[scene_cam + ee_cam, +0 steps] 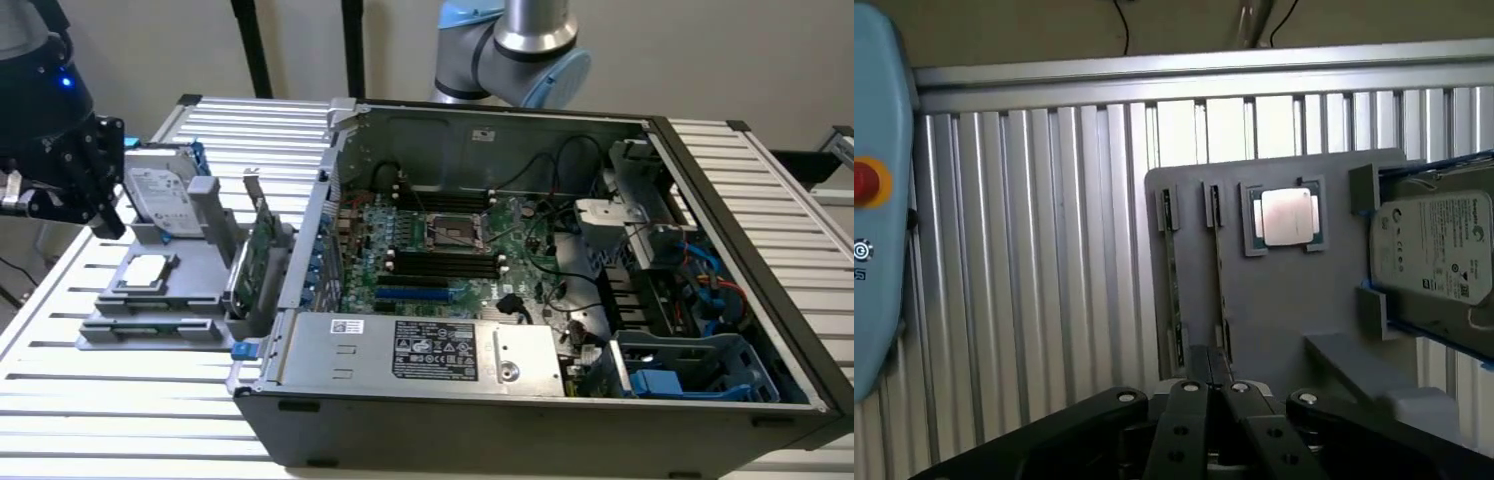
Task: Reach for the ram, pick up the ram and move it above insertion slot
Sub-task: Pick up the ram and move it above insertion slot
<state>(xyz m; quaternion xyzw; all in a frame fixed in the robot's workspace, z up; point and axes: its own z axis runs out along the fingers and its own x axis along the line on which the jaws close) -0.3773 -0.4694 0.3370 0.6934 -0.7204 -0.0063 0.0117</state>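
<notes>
Two thin dark-green ram sticks stand on edge in slots of a grey holder [1284, 300]; the ram [1216, 270] nearer the processor has its twin [1170, 280] beside it. In the exterior view the ram [140, 326] sits at the holder's front. My black gripper [80, 185] hangs above the holder's far end, at the exterior view's left, well clear of the sticks. Its fingers [1189, 420] meet in the middle, shut on nothing. The black memory slots [441, 262] lie on the motherboard inside the open computer case [534, 400].
The holder also carries a silver processor [1286, 215], a hard drive [1434, 245] with blue rails and an upright green card [254, 255]. A light-blue casing with a red button [874, 200] is beside the slatted metal table [1034, 250].
</notes>
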